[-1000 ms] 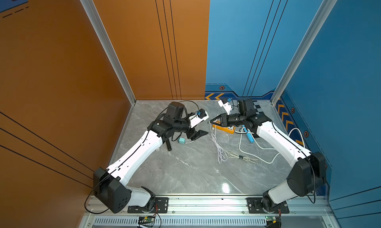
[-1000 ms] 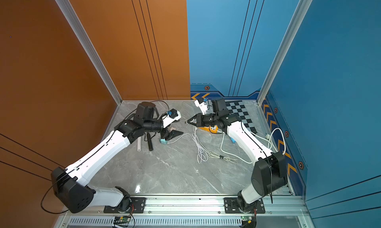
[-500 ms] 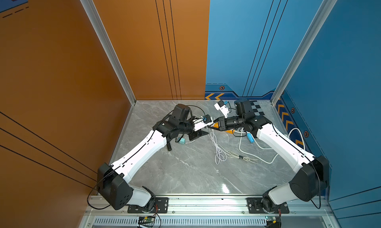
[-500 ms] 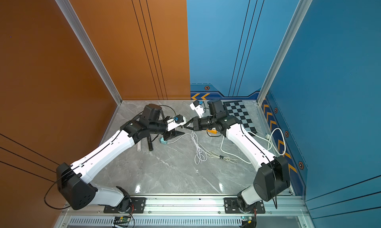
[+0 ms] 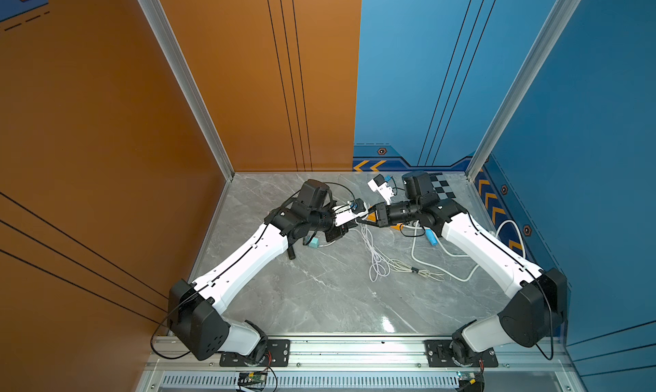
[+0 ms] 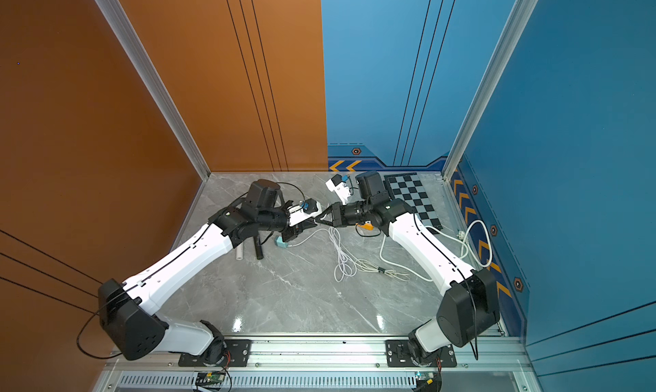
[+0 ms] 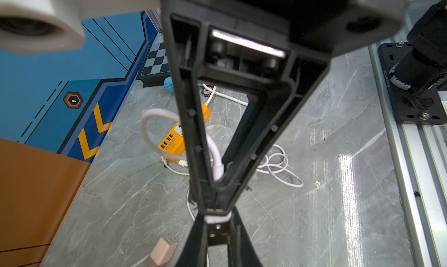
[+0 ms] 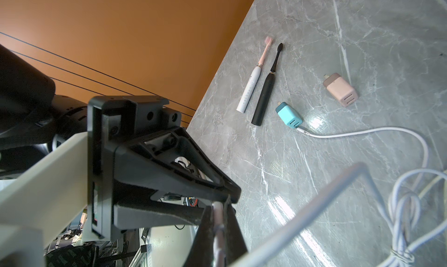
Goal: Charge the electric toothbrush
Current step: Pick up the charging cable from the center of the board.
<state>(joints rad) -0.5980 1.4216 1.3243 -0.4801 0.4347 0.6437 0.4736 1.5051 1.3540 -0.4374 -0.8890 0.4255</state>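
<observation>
Toothbrush (image 8: pixel 250 89) white, pink bristles, beside black toothbrush (image 8: pixel 264 94), left gripper (image 7: pixel 217 204) and right gripper (image 8: pixel 219 209) clenched on cable (image 7: pixel 218 168)

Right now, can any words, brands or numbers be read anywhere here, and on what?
No text reads clearly.
The orange power strip: black print, too small to read.
The motor by the base rail: white lettering, blurred.
The white toothbrush: button symbols only, no legible words.
The yellow chevrons: signs only, no words.

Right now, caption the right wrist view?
Left gripper and right gripper pinch a white cable; beyond lie white toothbrush, black toothbrush, teal charger, pink charger.
</observation>
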